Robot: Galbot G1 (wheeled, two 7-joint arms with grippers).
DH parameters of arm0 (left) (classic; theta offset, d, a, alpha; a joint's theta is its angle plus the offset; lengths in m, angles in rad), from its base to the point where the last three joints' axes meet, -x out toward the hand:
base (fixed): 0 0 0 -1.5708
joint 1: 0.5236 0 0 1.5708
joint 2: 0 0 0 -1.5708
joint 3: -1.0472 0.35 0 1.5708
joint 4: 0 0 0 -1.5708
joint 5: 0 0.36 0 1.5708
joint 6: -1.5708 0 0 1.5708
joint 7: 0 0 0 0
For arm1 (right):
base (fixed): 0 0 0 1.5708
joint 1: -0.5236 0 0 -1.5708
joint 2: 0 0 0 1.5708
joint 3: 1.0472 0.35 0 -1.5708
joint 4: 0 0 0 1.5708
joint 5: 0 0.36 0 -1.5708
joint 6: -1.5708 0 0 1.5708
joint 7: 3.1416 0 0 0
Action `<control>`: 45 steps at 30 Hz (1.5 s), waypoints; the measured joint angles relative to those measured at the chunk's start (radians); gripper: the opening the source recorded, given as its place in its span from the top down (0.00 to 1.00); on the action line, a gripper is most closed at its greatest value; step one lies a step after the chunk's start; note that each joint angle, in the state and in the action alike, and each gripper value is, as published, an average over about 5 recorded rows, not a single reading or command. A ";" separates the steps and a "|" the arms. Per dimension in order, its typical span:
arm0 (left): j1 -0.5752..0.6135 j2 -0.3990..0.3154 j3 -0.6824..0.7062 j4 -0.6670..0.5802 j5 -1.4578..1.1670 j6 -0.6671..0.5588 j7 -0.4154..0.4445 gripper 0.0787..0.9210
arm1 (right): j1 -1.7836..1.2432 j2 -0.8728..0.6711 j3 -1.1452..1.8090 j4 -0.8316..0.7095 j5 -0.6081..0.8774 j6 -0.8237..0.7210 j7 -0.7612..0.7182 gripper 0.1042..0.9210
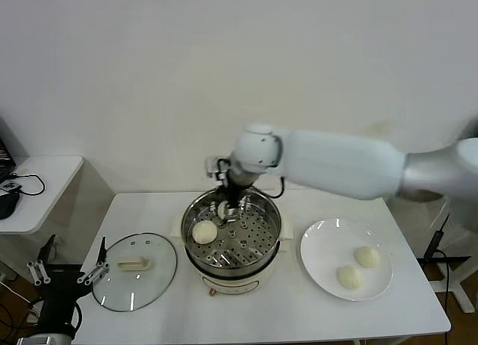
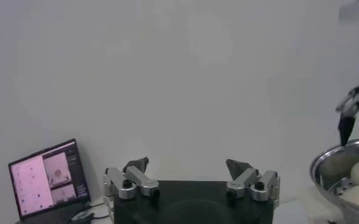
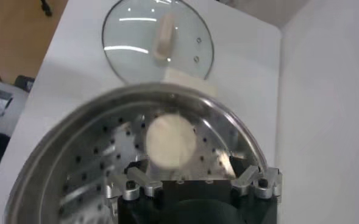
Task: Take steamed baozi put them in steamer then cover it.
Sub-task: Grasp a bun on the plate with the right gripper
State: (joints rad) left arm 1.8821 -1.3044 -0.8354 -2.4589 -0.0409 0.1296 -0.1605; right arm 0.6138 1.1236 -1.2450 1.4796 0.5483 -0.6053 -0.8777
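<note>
The steamer [image 1: 232,237] stood open-topped, but the right gripper [image 1: 228,207] hung over its back rim with jaws spread, and the right arm [image 1: 343,164] crossed above the gap between pot and plate [image 1: 321,266]. One bun [image 1: 205,231] took the tray's left side, another its back; the rest lay bare. The lid [image 1: 138,270] filled the table's left part. The left gripper [image 1: 66,274] waited off that edge, jaws apart

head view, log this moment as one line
right gripper: open above steamer | baozi in steamer: two seen | baozi on plate: two | cover: on table | left gripper: open, parked
</note>
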 measured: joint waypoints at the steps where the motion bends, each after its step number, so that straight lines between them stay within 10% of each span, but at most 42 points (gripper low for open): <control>1: -0.001 0.000 0.002 0.001 0.000 0.000 0.000 0.12 | 0.011 -0.026 -0.003 0.014 -0.009 0.009 -0.015 0.12; 24: 0.008 0.008 0.031 0.010 0.017 0.002 0.002 0.12 | -0.106 -0.606 0.001 0.206 -0.419 0.245 -0.209 0.12; 45: 0.016 0.006 0.013 0.027 0.022 0.004 0.005 0.12 | -0.581 -0.672 0.277 0.127 -0.647 0.309 -0.208 0.12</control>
State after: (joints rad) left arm 1.8982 -1.2981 -0.8221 -2.4320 -0.0189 0.1337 -0.1553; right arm 0.0333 0.4518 -0.9684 1.6069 -0.0985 -0.2965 -1.0858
